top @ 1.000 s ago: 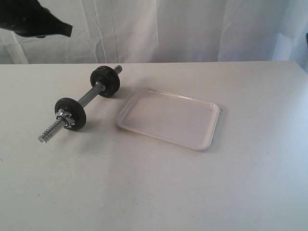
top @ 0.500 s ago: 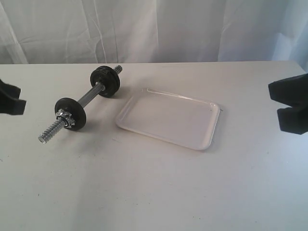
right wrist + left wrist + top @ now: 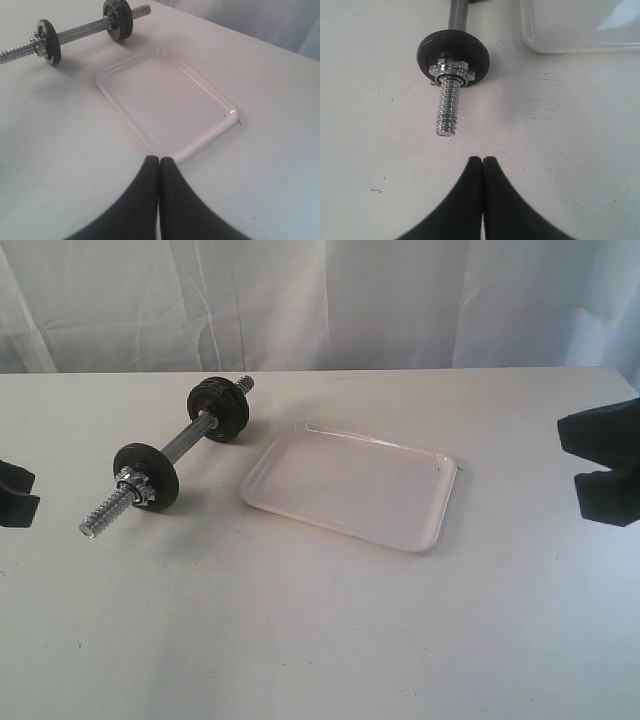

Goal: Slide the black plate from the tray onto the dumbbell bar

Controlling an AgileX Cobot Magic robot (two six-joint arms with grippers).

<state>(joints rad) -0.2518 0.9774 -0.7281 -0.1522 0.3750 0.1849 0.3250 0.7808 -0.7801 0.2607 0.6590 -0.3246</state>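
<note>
Seemingly tray rim near dumbbell bar, not touching.

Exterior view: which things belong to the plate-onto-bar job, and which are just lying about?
Job:
bar
near plate and far plate, both on the bar
nut
tray, nothing in it

Not the job:
table
white curtain
No loose clutter shows.

dumbbell bar on the table left of the tray, front disc and rear disc on it
</note>
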